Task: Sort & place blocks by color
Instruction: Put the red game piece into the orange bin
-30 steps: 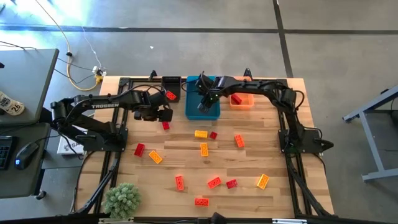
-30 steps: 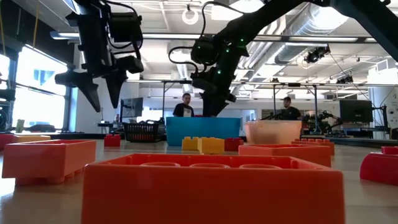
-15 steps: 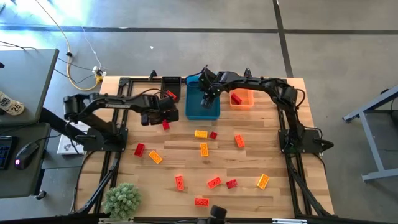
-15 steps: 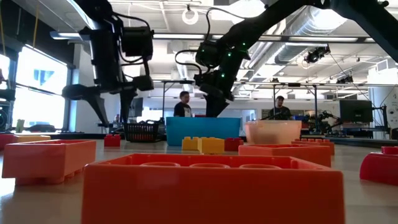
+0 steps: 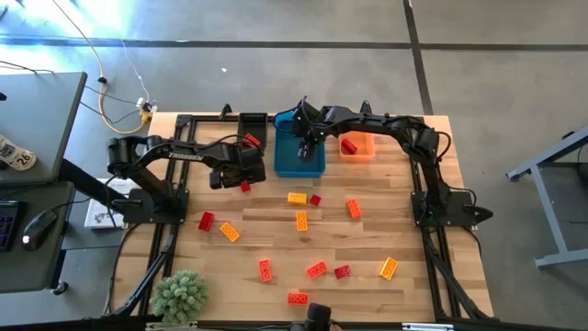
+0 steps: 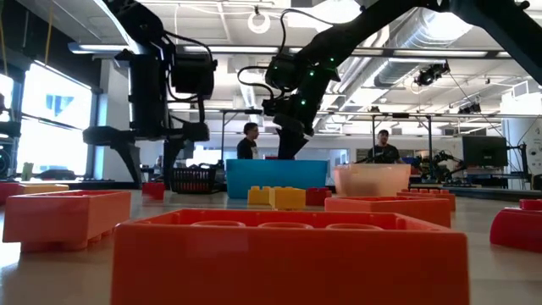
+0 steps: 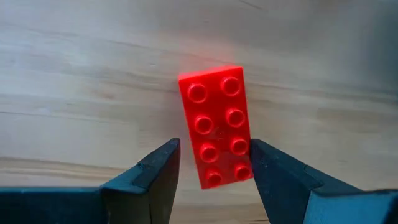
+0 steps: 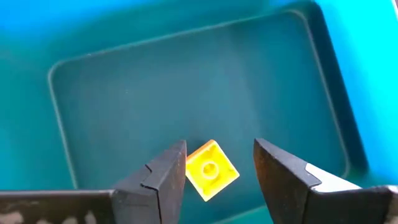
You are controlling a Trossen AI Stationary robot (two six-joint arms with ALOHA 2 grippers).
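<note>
On the left half of the pale wooden slatted table (image 5: 276, 244), the left gripper (image 7: 213, 177) hangs low over a red studded plastic brick with eight studs (image 7: 216, 133), its two dark fingers spread and standing either side of the brick's near end without pinching it; the brick lies flat on the wood, just in front of the black rectangular bin (image 5: 252, 129). A second small red brick (image 5: 252, 141) shows at the black bin's edge. Next along the back row sits the blue rectangular plastic bin (image 5: 299, 164), and above it the right gripper (image 8: 214, 171) points down into it with its fingers parted and released; a small yellow square brick with one stud (image 8: 211, 170) lies loose on the bin's floor between them, touching neither. To the right, touching-close beside the blue bin, is the orange rectangular bin (image 5: 360, 152), holding a red brick (image 5: 348, 145). Across the middle and front of the table lie the remaining loose blocks (image 5: 299, 221) in red, orange and yellow-orange, some of them close together. At the front left corner stands a small green artificial plant (image 5: 179, 296). In the low view, two people (image 6: 248, 142) stand in the room beyond the table.
</note>
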